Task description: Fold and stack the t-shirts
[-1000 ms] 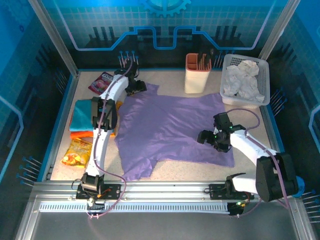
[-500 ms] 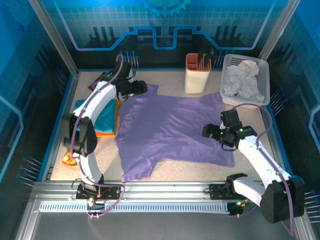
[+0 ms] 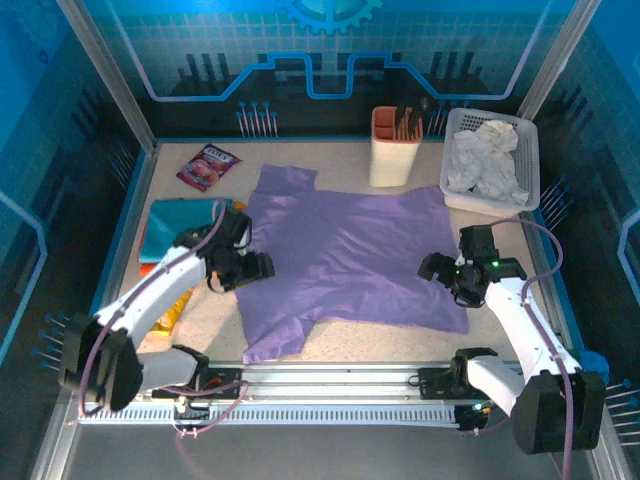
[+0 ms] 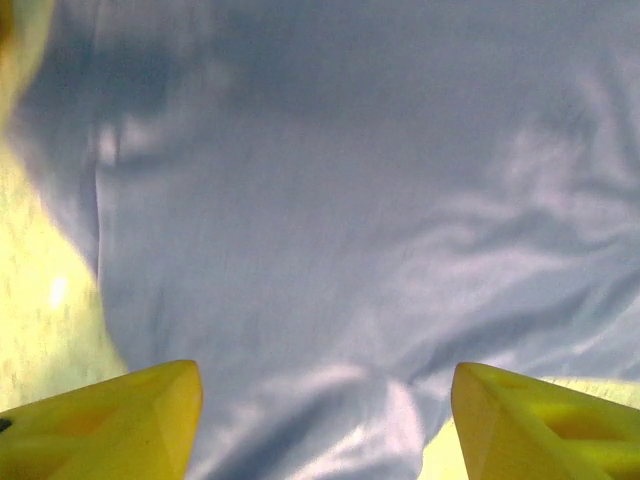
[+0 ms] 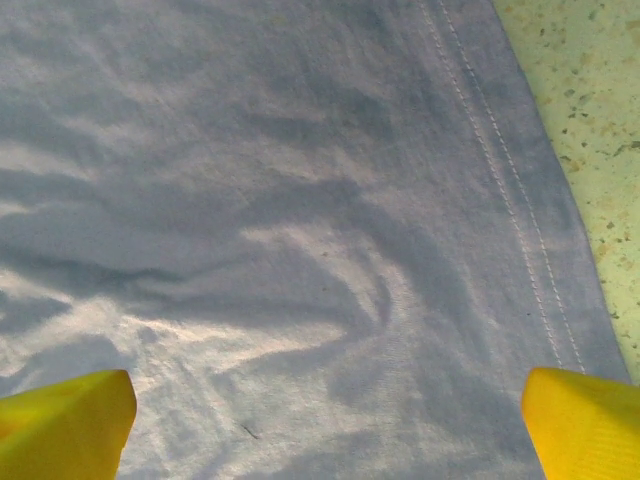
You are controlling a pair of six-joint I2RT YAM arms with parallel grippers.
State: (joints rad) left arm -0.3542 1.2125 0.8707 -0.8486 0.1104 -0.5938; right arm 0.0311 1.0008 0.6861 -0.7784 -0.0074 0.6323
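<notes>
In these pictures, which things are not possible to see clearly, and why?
Stack under the teal t-shirt: top view, the left arm covers its near edge, so the count is unclear.
Left fingers and right fingers: wrist views, bottom edge cuts them off; contact with the purple t-shirt unclear.
Snack packet print: top view, too small.

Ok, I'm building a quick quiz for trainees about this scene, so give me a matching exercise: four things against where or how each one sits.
Things:
1. purple t-shirt
2. teal t-shirt
3. snack packet
4. white basket

Places or states:
A. near the far-left corner
B. spread flat in the middle
C. far right, with crumpled white cloth inside
D. folded, at the left edge

Pairs: 1-B, 2-D, 3-A, 4-C
</notes>
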